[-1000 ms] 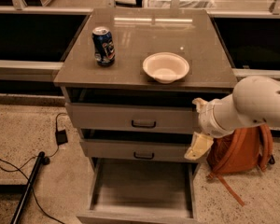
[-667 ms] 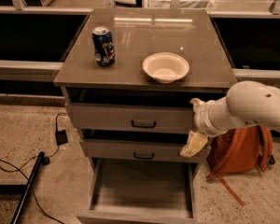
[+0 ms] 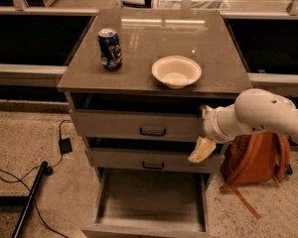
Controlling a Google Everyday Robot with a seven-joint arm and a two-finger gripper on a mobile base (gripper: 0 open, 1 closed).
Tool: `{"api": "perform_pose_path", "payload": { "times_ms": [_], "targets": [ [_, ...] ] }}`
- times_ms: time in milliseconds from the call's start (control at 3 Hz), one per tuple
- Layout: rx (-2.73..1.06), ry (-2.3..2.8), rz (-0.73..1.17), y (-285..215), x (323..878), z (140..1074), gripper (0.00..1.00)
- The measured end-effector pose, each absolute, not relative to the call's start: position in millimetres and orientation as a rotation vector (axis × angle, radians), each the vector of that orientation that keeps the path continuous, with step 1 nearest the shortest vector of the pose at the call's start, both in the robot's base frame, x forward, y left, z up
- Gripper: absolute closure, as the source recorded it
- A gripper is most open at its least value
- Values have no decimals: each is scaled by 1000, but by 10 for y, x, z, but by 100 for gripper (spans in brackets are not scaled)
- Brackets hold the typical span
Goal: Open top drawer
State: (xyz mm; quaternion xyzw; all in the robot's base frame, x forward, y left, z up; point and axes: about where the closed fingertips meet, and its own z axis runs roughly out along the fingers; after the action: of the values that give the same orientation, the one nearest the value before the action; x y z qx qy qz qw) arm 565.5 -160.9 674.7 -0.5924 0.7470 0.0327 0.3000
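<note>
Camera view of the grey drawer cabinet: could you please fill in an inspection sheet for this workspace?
Surface: glossy grey-brown cabinet top, carrying two items.
Job's things: wide grey top drawer with dark centre pull handle; front only slightly out, with a dark gap above it.
Clutter: blue soda can upright at left; white bowl near the front edge; second grey drawer nearly shut; bottom drawer pulled far out.
Grippers: cream gripper at the top drawer's right end, away from the handle.
Cables: black cable with a small black box on the floor at left.
Surroundings: orange backpack on the speckled floor at right.
</note>
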Motion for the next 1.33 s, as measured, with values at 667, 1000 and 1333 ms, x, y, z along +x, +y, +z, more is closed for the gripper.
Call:
{"api": "perform_pose_path", "payload": {
  "times_ms": [667, 1000, 1333],
  "targets": [
    [-1564, 1981, 121, -1623, 5800, 6623, 9],
    [-1567, 1973, 132, -1610, 5819, 6620, 17],
    [-1567, 1973, 132, -1609, 5820, 6620, 16]
  ]
}}
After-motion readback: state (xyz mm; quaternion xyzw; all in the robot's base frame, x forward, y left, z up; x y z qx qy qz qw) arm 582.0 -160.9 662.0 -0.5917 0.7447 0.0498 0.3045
